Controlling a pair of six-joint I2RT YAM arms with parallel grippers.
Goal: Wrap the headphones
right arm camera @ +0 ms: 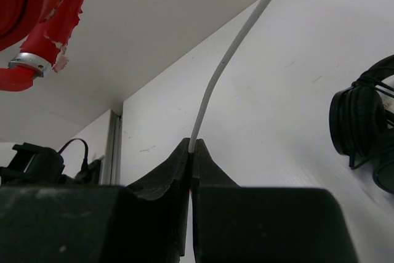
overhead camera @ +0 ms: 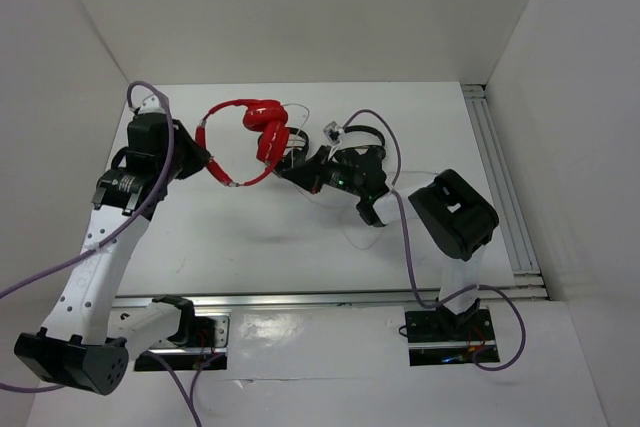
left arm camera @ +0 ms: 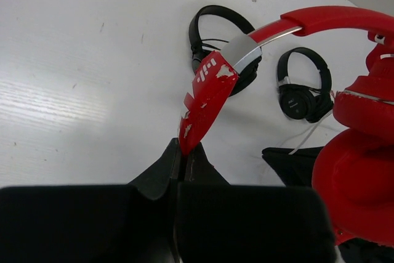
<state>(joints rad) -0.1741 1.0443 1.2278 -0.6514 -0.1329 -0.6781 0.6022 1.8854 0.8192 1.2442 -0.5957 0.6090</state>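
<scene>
The left gripper [overhead camera: 207, 166] is clenched on the tip of the red headphones [overhead camera: 262, 135] – its fingertips pinch the chipped red end of the headband, which rises from them in the left wrist view. Seen from above, the headphones sit over the far middle of the white table [overhead camera: 250, 237], between the two grippers. Their long axis runs roughly left to right, the headband loop toward the left arm and the padded earcups pointing right. Just beside the earcups, the right gripper [right arm camera: 192, 149] is closed on the thin white cable [right arm camera: 228, 53] – it climbs straight out of the fingertips. Two black headphones [left arm camera: 300, 88] lie on the table beyond.
</scene>
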